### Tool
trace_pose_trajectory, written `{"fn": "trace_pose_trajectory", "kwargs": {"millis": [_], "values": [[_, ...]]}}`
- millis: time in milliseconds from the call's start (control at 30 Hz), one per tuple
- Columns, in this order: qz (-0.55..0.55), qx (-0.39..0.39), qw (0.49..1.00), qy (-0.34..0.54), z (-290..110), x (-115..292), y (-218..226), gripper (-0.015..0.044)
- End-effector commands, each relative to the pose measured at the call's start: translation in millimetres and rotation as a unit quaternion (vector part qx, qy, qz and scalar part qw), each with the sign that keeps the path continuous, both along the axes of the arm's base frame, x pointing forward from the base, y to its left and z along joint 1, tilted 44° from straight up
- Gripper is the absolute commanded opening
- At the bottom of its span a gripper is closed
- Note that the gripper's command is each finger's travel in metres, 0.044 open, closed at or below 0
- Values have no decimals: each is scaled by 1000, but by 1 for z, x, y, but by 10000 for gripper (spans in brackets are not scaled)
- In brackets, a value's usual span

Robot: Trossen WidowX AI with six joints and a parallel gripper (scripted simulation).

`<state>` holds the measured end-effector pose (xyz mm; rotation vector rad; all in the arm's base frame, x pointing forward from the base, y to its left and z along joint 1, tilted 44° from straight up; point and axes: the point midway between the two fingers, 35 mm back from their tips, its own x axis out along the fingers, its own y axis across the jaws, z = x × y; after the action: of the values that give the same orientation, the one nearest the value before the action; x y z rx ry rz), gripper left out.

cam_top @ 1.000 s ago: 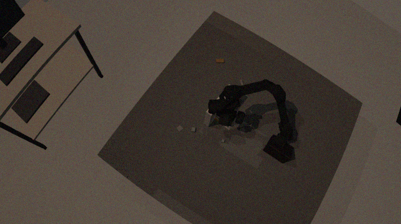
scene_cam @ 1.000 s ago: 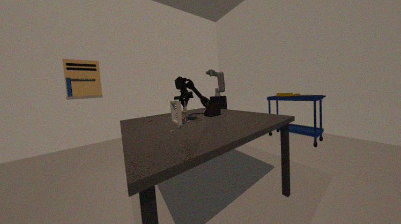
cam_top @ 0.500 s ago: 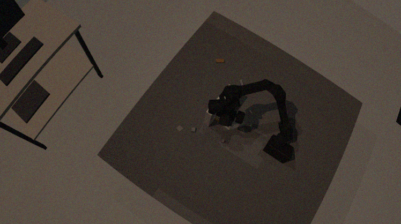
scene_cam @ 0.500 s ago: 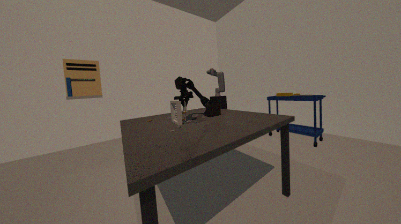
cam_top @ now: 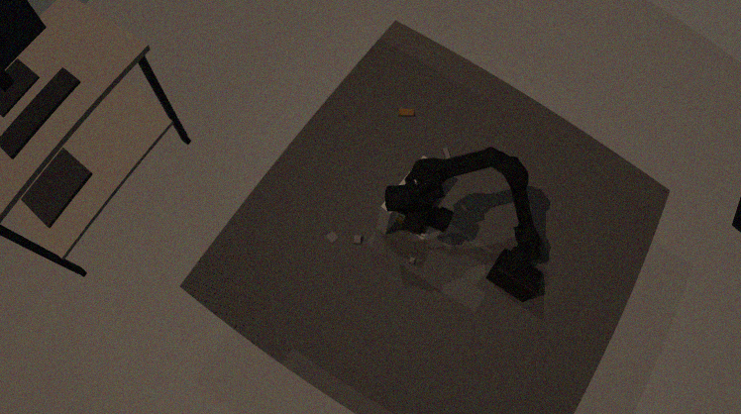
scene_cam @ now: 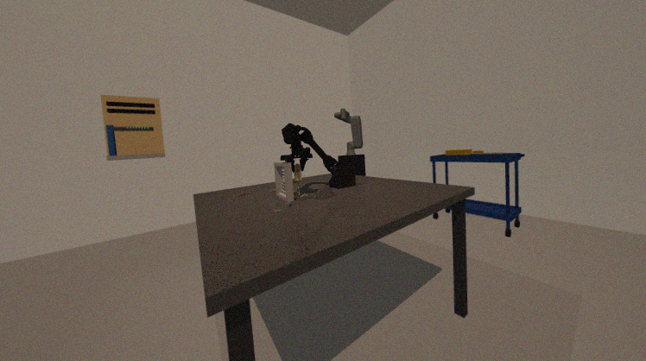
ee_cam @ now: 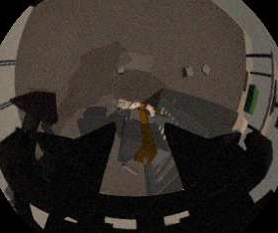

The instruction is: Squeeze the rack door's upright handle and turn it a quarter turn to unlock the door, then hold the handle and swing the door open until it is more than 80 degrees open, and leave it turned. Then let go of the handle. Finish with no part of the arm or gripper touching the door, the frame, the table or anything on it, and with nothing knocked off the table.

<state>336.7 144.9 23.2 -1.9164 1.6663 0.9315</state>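
Gripper (cam_top: 417, 226) (scene_cam: 298, 166) (ee_cam: 140, 126): fingers parted, released, presumably to free the handle.
Orange handle (scene_cam: 297, 171) (ee_cam: 146, 139): between the fingertips, unclamped.
Rack (scene_cam: 286, 180) (ee_cam: 194, 112): beside the gripper.

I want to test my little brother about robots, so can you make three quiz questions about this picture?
1. What color is the cart by the wall?
2. True or false: the orange block lies on the table.
3. Is the gripper (a) fully shut, or (b) standing with a gap between its fingers?

Key: 1. Blue. 2. True. 3. b.
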Motion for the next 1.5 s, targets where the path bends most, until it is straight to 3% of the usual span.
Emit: {"fn": "trace_pose_trajectory", "kwargs": {"millis": [0,333,700,1067,1467], "values": [[-62,1,997,-56,-1,3,-4,297],[-237,13,946,-223,-1,3,-4,297],[-412,26,823,-390,-1,3,-4,297],[-557,36,640,-528,-1,3,-4,297],[-668,44,387,-634,-1,3,-4,297]]}}
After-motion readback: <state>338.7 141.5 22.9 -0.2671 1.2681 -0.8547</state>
